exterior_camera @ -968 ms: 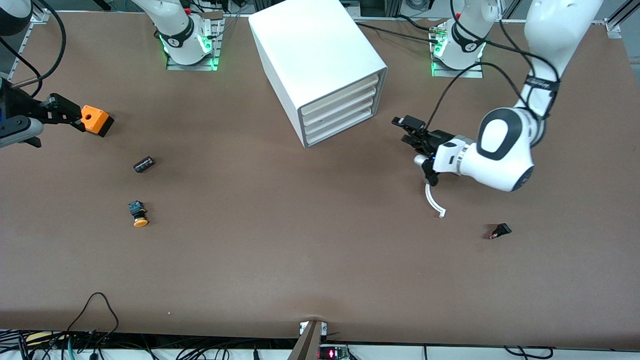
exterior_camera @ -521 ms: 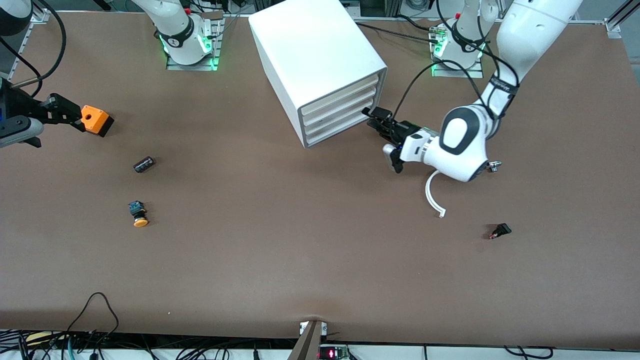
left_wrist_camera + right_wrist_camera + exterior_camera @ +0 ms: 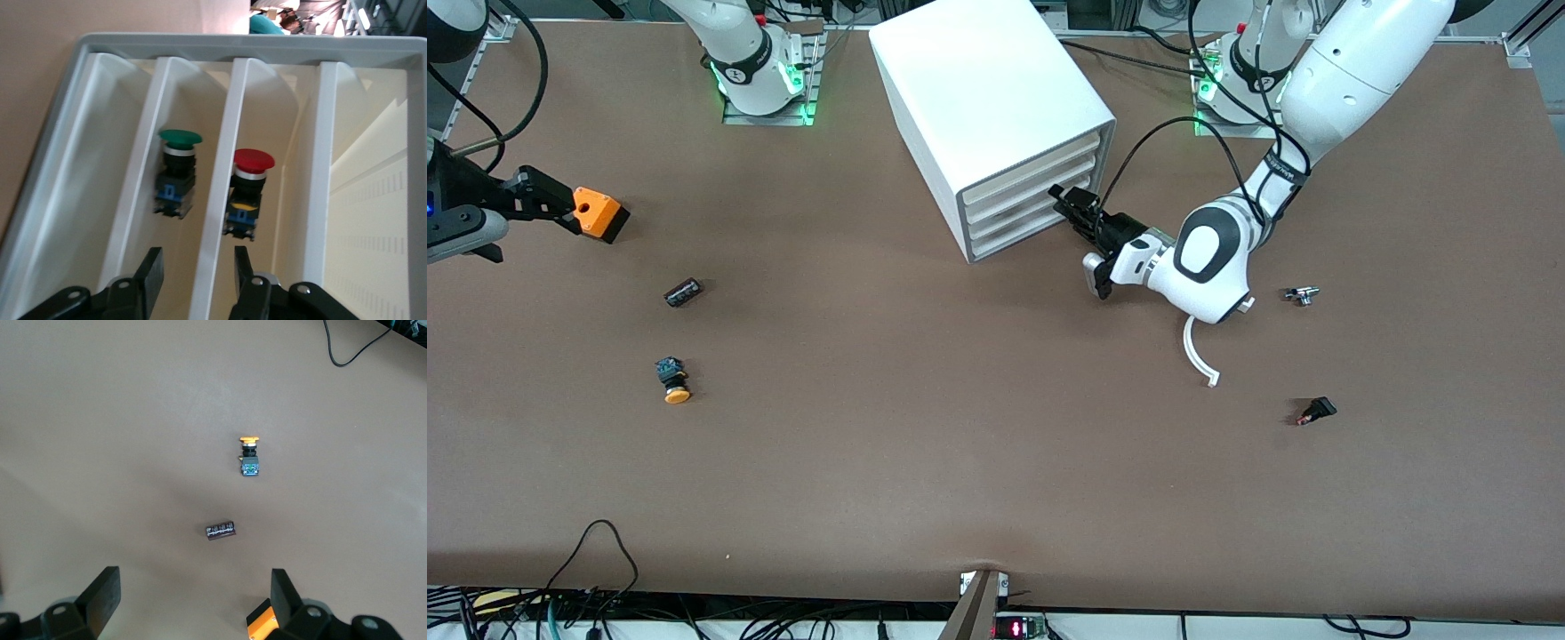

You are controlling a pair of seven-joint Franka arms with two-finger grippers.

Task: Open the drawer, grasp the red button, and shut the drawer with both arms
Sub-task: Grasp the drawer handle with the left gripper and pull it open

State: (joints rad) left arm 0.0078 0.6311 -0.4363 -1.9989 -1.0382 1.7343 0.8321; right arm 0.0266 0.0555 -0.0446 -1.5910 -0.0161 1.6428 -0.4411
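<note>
Two grippers show. We see the left gripper (image 3: 1069,201) at the cabinet (image 3: 996,107) front, fingers (image 3: 152,270) apart astride the rim between two drawers. The red button (image 3: 252,183) lies in the drawer (image 3: 267,133) by a green button (image 3: 179,173) in the next one. The right gripper (image 3: 551,206), at the right arm's end, has its fingers spread, the orange cube (image 3: 598,213) on the table well below.
</note>
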